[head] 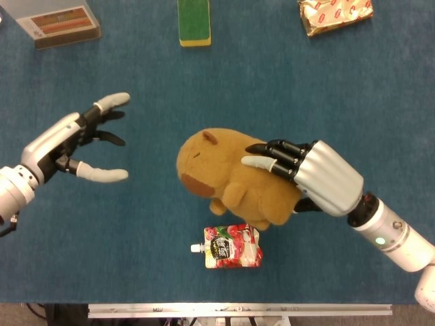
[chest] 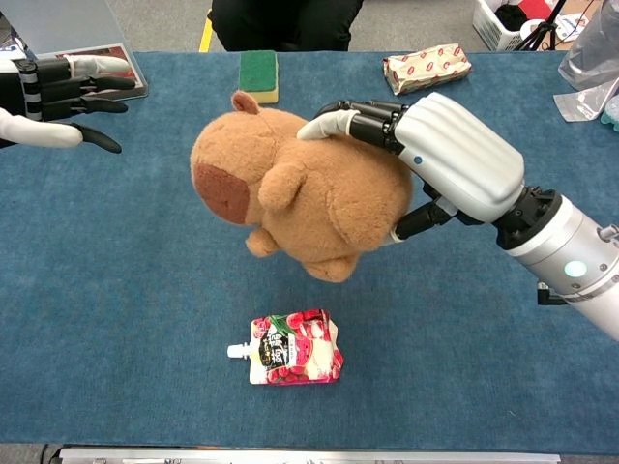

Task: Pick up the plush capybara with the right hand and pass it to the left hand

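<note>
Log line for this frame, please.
right hand grips plush capybara, lifted | left hand open, apart from it | handover not yet made
</note>
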Motion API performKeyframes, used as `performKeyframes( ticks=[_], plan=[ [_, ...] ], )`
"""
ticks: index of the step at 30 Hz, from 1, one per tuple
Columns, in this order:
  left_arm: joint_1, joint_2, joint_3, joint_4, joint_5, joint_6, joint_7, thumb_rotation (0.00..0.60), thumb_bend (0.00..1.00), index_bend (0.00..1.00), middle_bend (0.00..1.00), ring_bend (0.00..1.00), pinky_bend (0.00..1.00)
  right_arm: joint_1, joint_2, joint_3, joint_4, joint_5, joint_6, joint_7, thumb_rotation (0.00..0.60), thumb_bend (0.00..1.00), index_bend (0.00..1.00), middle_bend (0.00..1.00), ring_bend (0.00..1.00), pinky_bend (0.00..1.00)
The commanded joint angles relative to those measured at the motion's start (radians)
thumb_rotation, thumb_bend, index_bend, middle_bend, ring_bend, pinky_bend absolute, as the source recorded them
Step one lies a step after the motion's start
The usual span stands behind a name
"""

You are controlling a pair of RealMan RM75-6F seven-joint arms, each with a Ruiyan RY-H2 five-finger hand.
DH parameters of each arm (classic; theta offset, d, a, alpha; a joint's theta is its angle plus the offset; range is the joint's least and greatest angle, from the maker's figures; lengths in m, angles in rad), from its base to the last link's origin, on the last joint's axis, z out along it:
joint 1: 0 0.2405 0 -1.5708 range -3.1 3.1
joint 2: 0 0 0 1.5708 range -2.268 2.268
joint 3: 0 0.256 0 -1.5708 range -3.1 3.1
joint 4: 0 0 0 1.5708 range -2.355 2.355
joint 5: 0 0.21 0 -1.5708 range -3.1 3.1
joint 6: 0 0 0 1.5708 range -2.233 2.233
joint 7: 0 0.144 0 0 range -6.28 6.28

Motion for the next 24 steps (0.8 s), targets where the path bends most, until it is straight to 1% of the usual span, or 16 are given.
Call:
performKeyframes(
  ticks=[1, 9, 19, 24],
  plan=[
    [-0.066, 0.002, 0.056, 0.032, 0.074, 0.010, -0.106, 0.535, 0.00, 0.00, 0.00, 0.05, 0.25, 0.005, 0.000, 0.002, -0.001, -0.006, 0.004, -0.005, 0.600, 0.00, 0.82, 0.66, 0.70, 0.84],
    [-0.143, -0.030, 0.116, 0.073, 0.118, 0.051, -0.219, 0.535, 0.00, 0.00, 0.00, 0.05, 0.25, 0.021, 0.001, 0.010, 0.000, -0.020, 0.012, -0.018, 0.600, 0.00, 0.82, 0.66, 0.70, 0.84],
    [-0.221, -0.077, 0.161, 0.074, 0.100, 0.040, -0.203, 0.532, 0.00, 0.00, 0.00, 0.05, 0.25, 0.046, -0.008, 0.024, 0.000, -0.027, 0.011, -0.026, 0.600, 0.00, 0.82, 0.66, 0.69, 0.84],
    [-0.246, -0.091, 0.171, 0.069, 0.082, 0.055, -0.197, 0.534, 0.00, 0.00, 0.00, 0.05, 0.25, 0.058, -0.014, 0.030, -0.001, -0.030, 0.010, -0.030, 0.600, 0.00, 0.82, 0.66, 0.69, 0.84]
  ],
)
